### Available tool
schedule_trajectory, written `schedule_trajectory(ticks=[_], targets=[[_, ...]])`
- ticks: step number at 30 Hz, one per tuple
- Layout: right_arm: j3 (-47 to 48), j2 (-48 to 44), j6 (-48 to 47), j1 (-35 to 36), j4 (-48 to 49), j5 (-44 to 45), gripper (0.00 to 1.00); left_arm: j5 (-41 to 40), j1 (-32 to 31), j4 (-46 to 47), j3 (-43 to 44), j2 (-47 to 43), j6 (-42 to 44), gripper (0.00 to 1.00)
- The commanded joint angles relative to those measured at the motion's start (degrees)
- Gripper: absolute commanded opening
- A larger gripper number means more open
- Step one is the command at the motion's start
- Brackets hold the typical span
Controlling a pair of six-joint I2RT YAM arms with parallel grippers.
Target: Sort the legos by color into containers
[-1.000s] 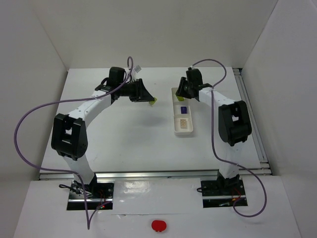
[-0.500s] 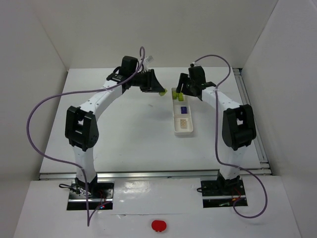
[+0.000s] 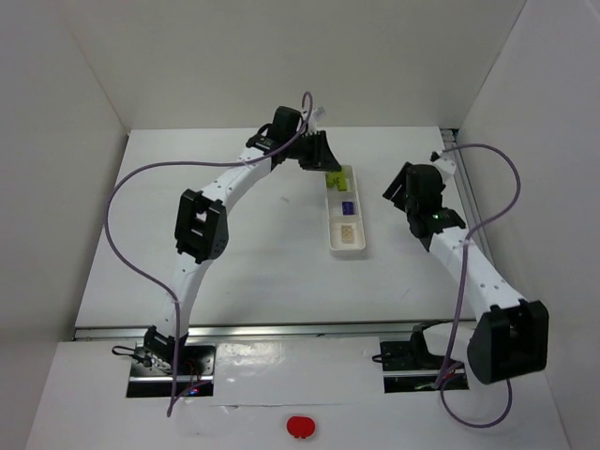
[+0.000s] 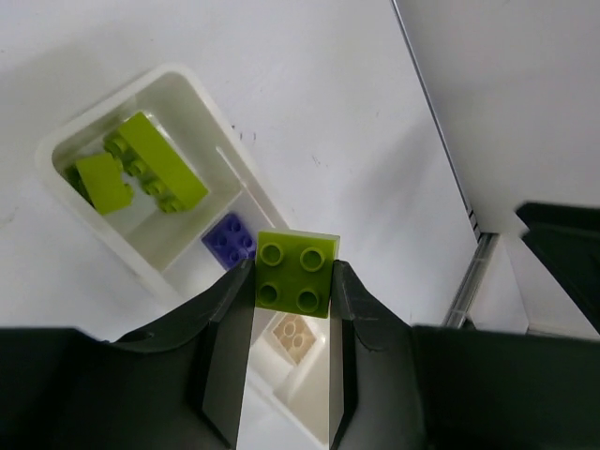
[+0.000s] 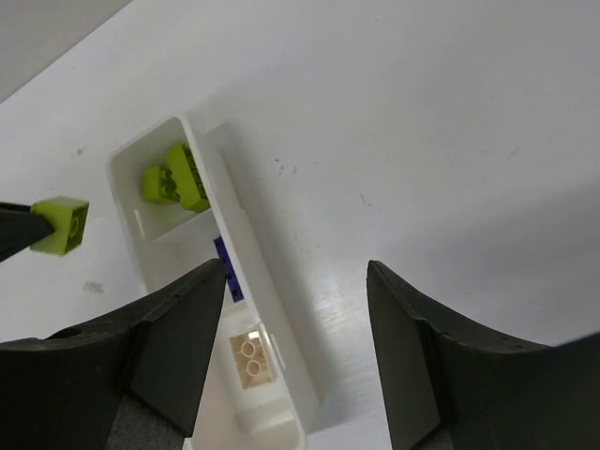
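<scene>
The containers form one long white tray (image 3: pixel 349 249) of three compartments. Its far compartment holds two yellow-green legos (image 4: pixel 155 164) (image 5: pixel 178 176). A purple-blue lego (image 4: pixel 230 239) (image 5: pixel 228 272) lies in the middle one and a cream lego (image 5: pixel 251 356) (image 4: pixel 293 335) in the near one. My left gripper (image 3: pixel 325 169) (image 4: pixel 293 277) hangs over the tray's far end, shut on another yellow-green lego (image 4: pixel 293 274) (image 5: pixel 61 225). My right gripper (image 3: pixel 396 187) (image 5: pixel 295 309) stands open and empty, to the right of the tray and above the table.
White walls enclose the table on three sides. A metal rail (image 4: pixel 469 281) runs along the table's right edge. Purple cables (image 3: pixel 122 206) loop off both arms.
My left arm swung right, carrying its yellow-green lego over the tray's far end. My right gripper opened, left a yellow-green lego in the far compartment and drew back to the right.
</scene>
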Motion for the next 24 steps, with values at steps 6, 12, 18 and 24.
schedule_trajectory(ticks=[6,12,18,24], targets=[[-5.0,-16.4,2.6,-0.7,-7.4,4.5,0.71,-3.9,0.0,5.4,7.5,7.6,-4.2,0.22],[-3.9,-19.5,2.1,-1.2,-11.1,5.1,0.72,-1.5,0.0,8.2,8.1,8.1,-5.3,1.00],[-3.9,-18.1,1.6,-1.2,-11.1,5.1,0.73,0.2,-0.6,8.2,5.2,1.2,-3.2,1.00],[-1.2,-13.0,1.6,-1.2,-12.0,5.5,1.00,0.2,-0.6,6.0,-0.8,-11.3,0.9,1.00]])
